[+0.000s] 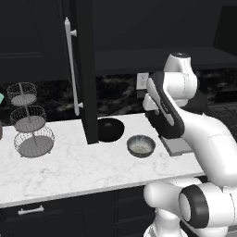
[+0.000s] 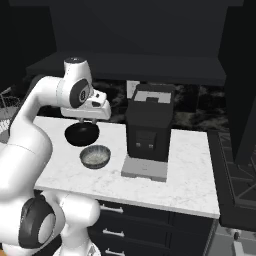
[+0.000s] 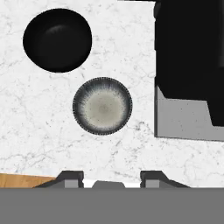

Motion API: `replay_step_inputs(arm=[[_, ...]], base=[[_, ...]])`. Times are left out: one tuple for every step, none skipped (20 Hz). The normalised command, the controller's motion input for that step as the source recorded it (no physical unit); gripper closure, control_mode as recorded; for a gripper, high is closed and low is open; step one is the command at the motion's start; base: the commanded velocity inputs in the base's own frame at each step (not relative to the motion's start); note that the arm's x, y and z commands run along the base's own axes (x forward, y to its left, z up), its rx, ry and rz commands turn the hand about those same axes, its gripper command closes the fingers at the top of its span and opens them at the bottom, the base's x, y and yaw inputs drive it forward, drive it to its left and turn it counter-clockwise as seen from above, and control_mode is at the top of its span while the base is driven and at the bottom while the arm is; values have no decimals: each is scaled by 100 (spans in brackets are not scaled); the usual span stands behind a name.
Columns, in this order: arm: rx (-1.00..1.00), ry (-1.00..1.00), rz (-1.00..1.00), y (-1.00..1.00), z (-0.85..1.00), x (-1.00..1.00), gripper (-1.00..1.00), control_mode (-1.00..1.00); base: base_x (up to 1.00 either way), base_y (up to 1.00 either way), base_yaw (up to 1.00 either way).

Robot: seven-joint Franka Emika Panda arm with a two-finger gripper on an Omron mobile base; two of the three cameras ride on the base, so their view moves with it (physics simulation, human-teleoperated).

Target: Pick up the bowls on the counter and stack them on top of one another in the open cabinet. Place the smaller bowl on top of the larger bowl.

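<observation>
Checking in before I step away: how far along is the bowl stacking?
Nothing is done yet. Both the black bowl and the grey speckled bowl sit apart on the counter. The gripper hangs above them, holding nothing. Both still need moving into the open cabinet.

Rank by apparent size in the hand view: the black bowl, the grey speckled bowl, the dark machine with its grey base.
1. Dark machine, largest, though cropped by the frame.
2. Black bowl.
3. Grey speckled bowl, somewhat narrower than the black one.
</observation>
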Motion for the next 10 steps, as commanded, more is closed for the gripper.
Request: replay_step_inputs(arm=[[0, -2, 0, 0, 0, -5, -100, -100], [0, -5, 0, 0, 0, -16, -100, -100], [0, -11, 0, 0, 0, -35, -100, -100], [0, -22, 2, 2, 0, -61, -100, -100], [0, -22, 4, 4, 0, -69, -100, -100], [0, -20, 3, 0, 0, -64, -100, -100], [0, -12, 5, 14, 0, -69, -100, -100], [0, -8, 3, 20, 0, -70, -100, -100], [0, -2, 3, 23, -5, -69, -100, -100], [0, 0, 3, 23, -16, -61, -100, -100]], base=[[0, 0, 0], [0, 0, 0], [0, 0, 0], [0, 0, 0], [0, 0, 0], [0, 0, 0], [0, 0, 0], [0, 0, 0], [0, 0, 0], [0, 0, 0]])
